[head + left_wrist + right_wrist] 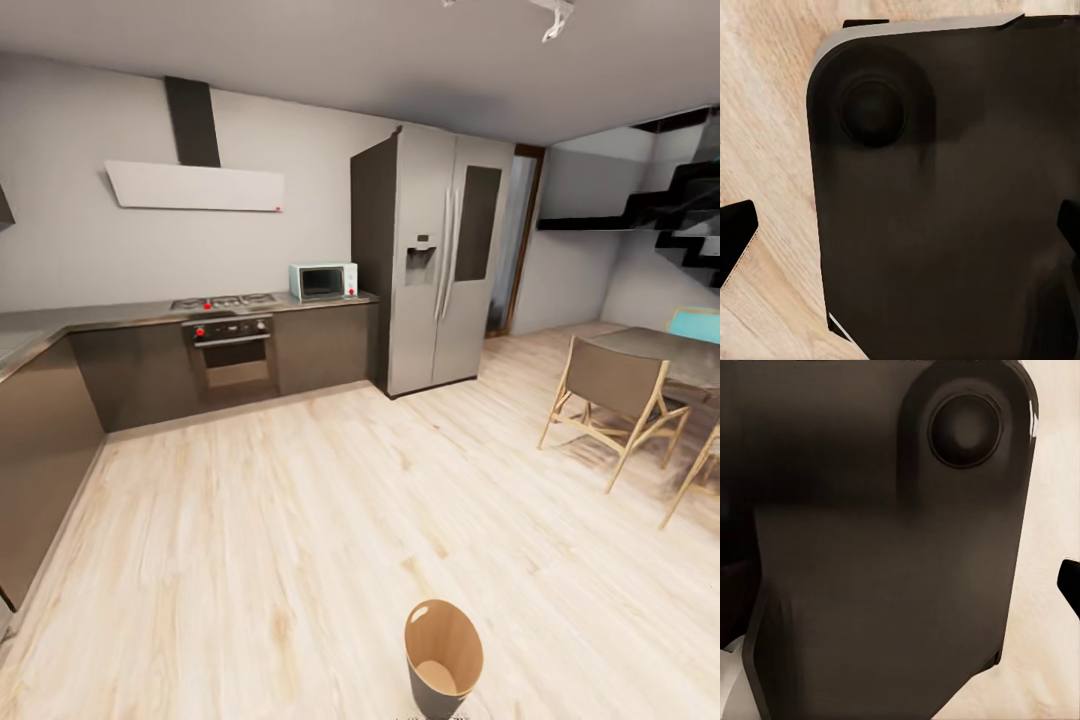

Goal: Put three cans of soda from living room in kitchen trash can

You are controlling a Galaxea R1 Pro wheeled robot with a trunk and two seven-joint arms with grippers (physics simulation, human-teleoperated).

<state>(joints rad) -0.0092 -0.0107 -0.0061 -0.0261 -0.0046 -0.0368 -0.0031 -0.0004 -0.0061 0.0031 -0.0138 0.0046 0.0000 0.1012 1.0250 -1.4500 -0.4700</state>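
From the head camera, the bin [443, 655] stands upright on the light wood floor [300, 520] close in front of the robot, its brown inside showing. Beyond it runs the kitchen: grey cabinets [130, 375], an oven [228, 355], a microwave [322, 281] and a tall fridge [440, 255]. A chair [610, 395] stands at the right.

In the left wrist camera a dark robot panel [945, 202] hangs over wood floor; whether the left jaws are apart or together cannot be told.

The right wrist camera shows another dark panel [885, 547]; the state of the right jaws cannot be told either.

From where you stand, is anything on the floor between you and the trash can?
Nothing visible is. The small round tapered bin with the copper-brown inside stands on bare light wood floor right in front. The wooden chairs and dining table sit well off to the right.
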